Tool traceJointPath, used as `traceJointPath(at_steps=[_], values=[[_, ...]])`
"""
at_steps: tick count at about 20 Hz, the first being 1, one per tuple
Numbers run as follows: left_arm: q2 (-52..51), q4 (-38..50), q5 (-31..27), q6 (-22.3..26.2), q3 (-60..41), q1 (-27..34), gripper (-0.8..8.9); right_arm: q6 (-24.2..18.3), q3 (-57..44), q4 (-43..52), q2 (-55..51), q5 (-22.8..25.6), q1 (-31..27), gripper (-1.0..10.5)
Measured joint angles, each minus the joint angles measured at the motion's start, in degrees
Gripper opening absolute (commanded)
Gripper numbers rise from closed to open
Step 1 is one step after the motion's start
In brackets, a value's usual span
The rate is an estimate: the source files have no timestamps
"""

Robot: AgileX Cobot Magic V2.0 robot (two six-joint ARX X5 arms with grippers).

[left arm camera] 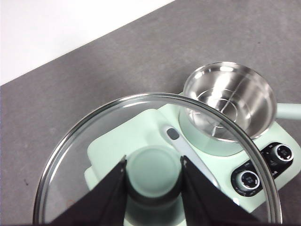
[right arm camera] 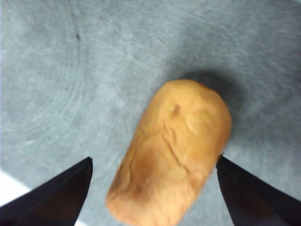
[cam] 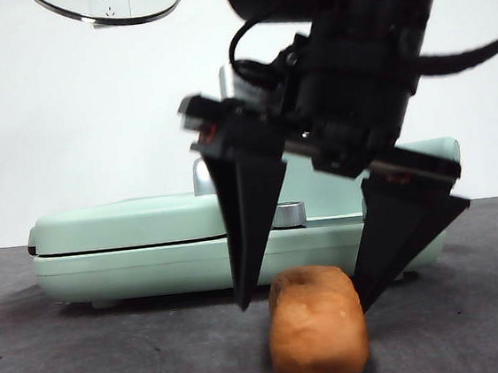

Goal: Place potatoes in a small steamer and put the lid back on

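Observation:
One orange-brown potato (cam: 318, 335) lies on the dark table, close to the front. My right gripper (cam: 304, 304) hangs open over it, one jaw on each side, neither visibly touching. The right wrist view shows the same potato (right arm camera: 174, 150) between the spread jaws of that gripper (right arm camera: 157, 193). My left gripper (left arm camera: 154, 188) is shut on the mint-green knob (left arm camera: 153, 169) of the glass lid (left arm camera: 113, 132) and holds it in the air. Below it the small steamer (left arm camera: 230, 101) stands uncovered with a bare steel inside. The lid's rim (cam: 125, 20) shows at the top left of the front view.
A flat mint-green grill plate (cam: 121, 244) stands behind the potato, across the table. The steamer sits on a mint-green base with two black dials (left arm camera: 249, 179). A chrome handle (left arm camera: 188, 150) lies on the grill cover.

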Motion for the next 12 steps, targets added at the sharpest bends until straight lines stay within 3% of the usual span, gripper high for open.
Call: traceJointPath(at_steps=[2,5,9,12], values=[[0.00,-0.04,-0.04,0.00,-0.11,0.11,0.16,0.00,0.00,0.59,1.57,0.00,0.00,3.8],[0.00,-0.04,0.04,0.00,-0.11,0.07,0.16,0.04,0.00,1.22,2.62,0.02,0.00,1.1],[0.00,-0.02,0.02,0.00,-0.11,0.46,0.16,-0.07,1.31,-1.05,2.62,-0.26,-0.17,0.9],[0.00,1.07,0.09,0.00,-0.55,1.57,0.16,-3.02,7.85,-8.87,2.67,-0.44,-1.99,0.9]])
